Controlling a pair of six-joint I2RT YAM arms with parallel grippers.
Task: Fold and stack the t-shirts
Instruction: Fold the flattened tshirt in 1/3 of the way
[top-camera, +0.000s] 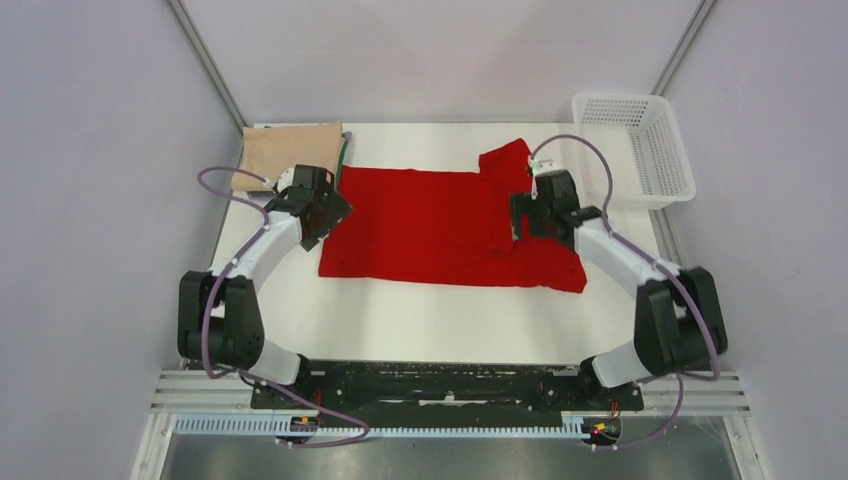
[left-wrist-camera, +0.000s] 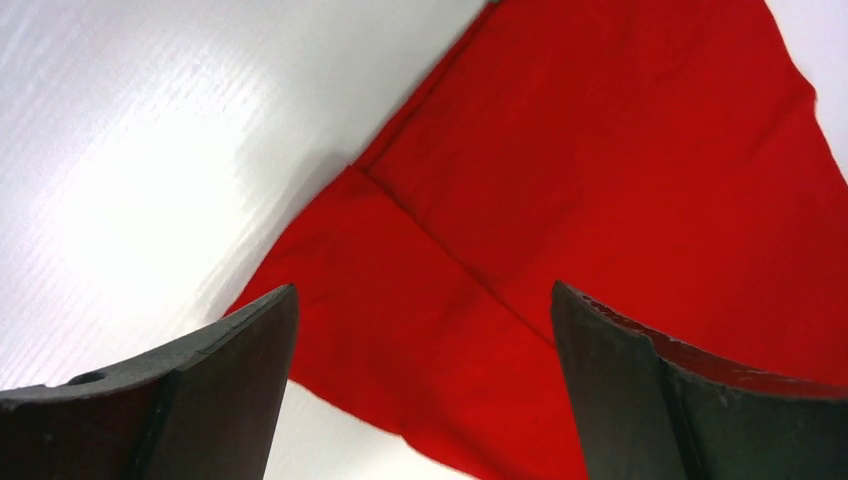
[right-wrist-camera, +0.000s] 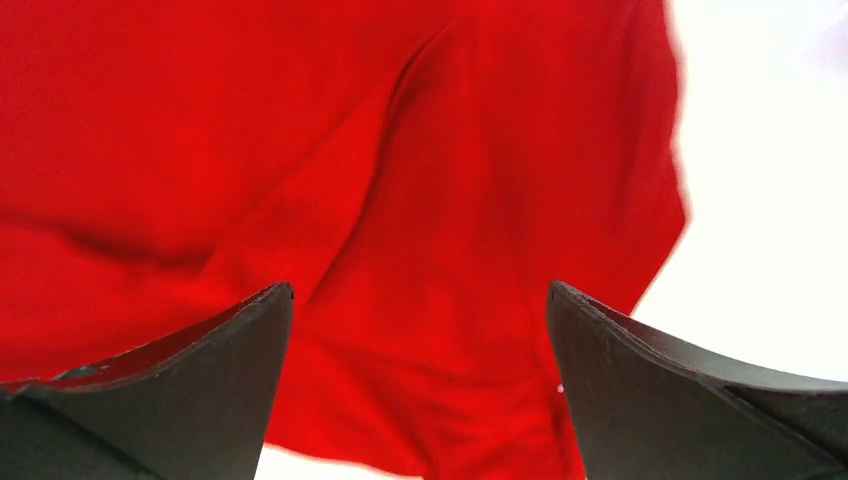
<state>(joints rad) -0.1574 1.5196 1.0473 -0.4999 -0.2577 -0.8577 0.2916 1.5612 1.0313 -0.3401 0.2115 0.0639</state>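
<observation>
Quick look at the fold job: the red t-shirt (top-camera: 430, 225) lies flat in the middle of the table (top-camera: 450, 320), long axis running left to right, so it sits right between the two arms. The left hand (top-camera: 325, 212) hangs over the shirt's left edge, and the wrist view shows a doubled-over corner just ahead of its fingers. The right hand (top-camera: 527, 215) is over the other end, by the sleeve that sticks out toward the back. Both hands are spread wide and gripping nothing, with only cloth and table under them.

My guess is each hand takes the end it's already at, since neither has to reach across.

A folded beige t-shirt (top-camera: 285, 150) sits in the far-left corner, just past the left hand, with a sliver of dark green t-shirt (top-camera: 346, 148) along its side — that's likely the stack. The white basket (top-camera: 655, 150) is off to the far right, well apart. Nothing blocks either hand.
</observation>
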